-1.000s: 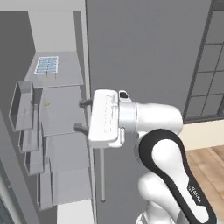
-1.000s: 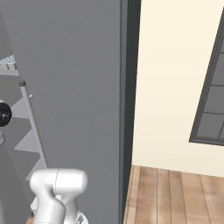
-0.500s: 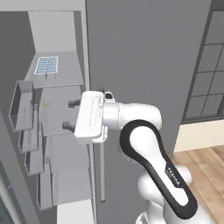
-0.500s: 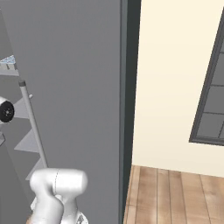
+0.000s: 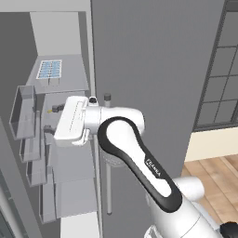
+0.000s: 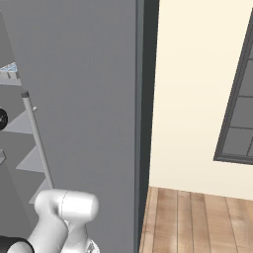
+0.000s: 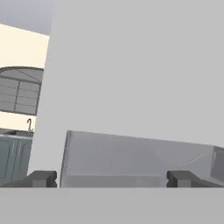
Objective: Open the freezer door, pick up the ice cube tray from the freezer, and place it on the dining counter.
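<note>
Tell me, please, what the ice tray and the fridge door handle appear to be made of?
Ice tray: looks like thin plastic, light blue with a white grid of cells and no gloss; the render leaves this open.
Handle: looks like brushed metal, a slim silver-grey bar with a darker cap at its top; it could be painted.

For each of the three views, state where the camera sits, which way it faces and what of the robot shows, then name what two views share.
Left base view: behind-left of the arm, facing the open white-walled freezer; white forearm, open gripper.
Right base view: behind-right, facing the plain matte grey door; white arm base.
Hand view: on the hand, facing a pale grey door bin; two dark fingertips.
Shared: both base views show the light blue gridded ice cube tray.
</note>
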Robot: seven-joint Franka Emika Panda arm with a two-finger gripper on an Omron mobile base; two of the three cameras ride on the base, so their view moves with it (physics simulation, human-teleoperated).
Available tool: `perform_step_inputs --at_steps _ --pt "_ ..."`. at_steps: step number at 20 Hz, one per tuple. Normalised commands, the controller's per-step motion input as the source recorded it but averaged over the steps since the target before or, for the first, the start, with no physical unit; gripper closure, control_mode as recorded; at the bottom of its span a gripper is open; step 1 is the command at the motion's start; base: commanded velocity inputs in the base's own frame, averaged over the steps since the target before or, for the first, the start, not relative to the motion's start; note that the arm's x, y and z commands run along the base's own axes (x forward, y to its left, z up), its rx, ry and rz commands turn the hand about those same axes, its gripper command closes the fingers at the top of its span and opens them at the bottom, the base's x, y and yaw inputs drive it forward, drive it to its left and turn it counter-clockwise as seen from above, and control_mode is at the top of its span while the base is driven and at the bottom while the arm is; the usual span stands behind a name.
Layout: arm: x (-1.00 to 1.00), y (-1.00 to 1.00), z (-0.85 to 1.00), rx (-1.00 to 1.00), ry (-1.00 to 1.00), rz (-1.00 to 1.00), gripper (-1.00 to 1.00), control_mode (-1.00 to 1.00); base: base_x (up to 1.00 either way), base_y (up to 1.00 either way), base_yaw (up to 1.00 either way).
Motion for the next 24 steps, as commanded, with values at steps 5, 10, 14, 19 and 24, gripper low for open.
perform_step_inputs --at_steps 5,10,14,19,24 --pt "0.2 0.4 -0.01 0.0 0.05 0.0 -1.0 -1.0 0.0 0.0 0.0" --pt "0.15 0.38 -0.01 0.0 0.04 0.0 -1.0 -1.0 0.0 0.0 0.0" --pt "0.07 0.33 0.0 0.0 0.02 0.0 -1.0 -1.0 0.0 0.0 0.0" --pt "0.0 0.21 0.0 0.0 0.0 0.0 -1.0 -1.0 0.0 0.0 0.0" --pt "-0.01 -0.14 0.03 0.0 0.0 -0.01 -1.0 -1.0 0.0 0.0 0.0"
